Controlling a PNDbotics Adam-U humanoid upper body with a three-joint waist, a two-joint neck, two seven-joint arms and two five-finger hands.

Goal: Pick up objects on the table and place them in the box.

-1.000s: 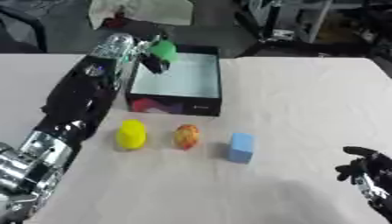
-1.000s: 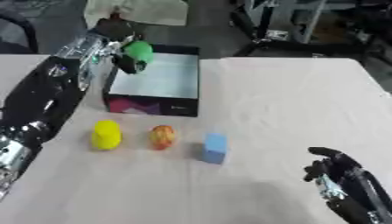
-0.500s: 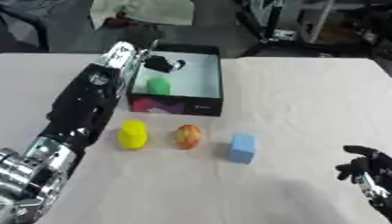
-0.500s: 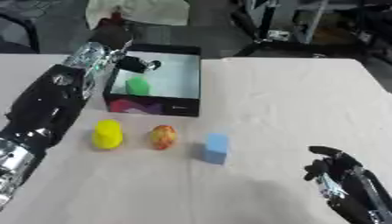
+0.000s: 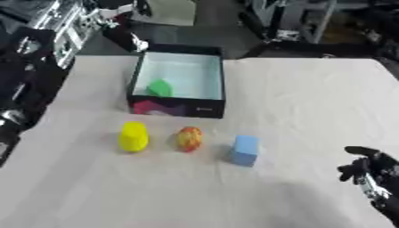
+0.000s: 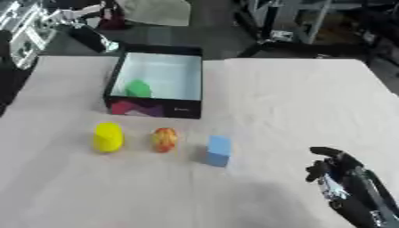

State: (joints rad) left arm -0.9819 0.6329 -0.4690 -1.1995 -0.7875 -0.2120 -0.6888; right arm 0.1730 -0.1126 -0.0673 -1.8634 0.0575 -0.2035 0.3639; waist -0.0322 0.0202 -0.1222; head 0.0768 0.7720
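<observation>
So the left robot hand sits up at the far left by the box's far corner, fingers look relaxed and it's holding nothing. Right robot hand idles near right, fingers loosely curled, also carrying nothing. A green object already lies in the box. The yellow piece, reddish ball and blue block line up on the bench just in front. Risk imo: they're close together, so reaching for one could nudge its neighbour, and that ball might roll off.

Green piece lies in box; yellow, orange-red, blue pieces outside.
</observation>
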